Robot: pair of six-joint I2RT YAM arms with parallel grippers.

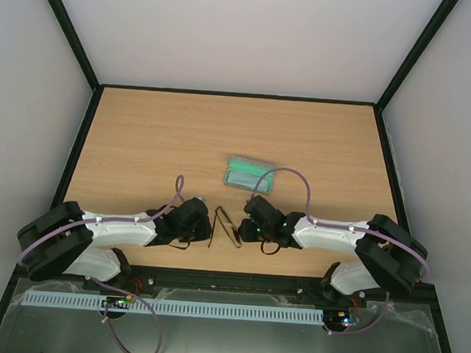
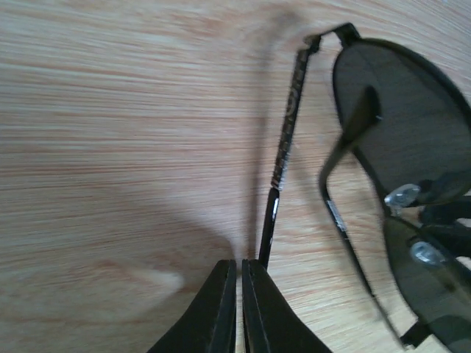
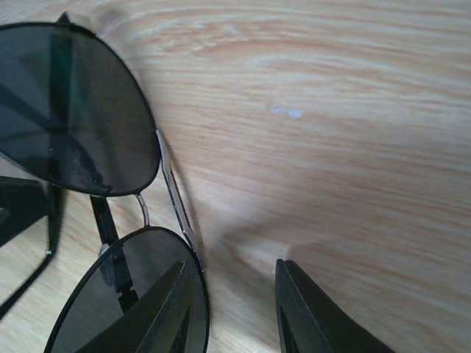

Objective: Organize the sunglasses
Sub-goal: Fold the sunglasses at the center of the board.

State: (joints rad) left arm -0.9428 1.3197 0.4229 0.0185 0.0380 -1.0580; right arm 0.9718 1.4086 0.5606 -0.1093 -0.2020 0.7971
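Observation:
The black sunglasses [image 1: 226, 226] lie on the wooden table between my two grippers, arms unfolded. In the left wrist view their dark lenses [image 2: 397, 110] fill the right side. One thin arm [image 2: 287, 132] runs down to the tip of my left gripper [image 2: 239, 261]. That gripper is shut, and the arm's end meets its right finger rather than sitting in the slit. In the right wrist view my right gripper [image 3: 232, 263] is open. Its left finger [image 3: 165, 309] hangs over the lower lens [image 3: 110, 294], its right finger over bare wood. From above, the left gripper [image 1: 205, 223] and right gripper [image 1: 244, 227] flank the glasses.
A grey rectangular case [image 1: 248, 174] with green lining lies open behind the glasses, near the table's middle. The right arm's cable [image 1: 295, 180] loops over near it. Black frame rails [image 1: 76, 159] border the table on both sides.

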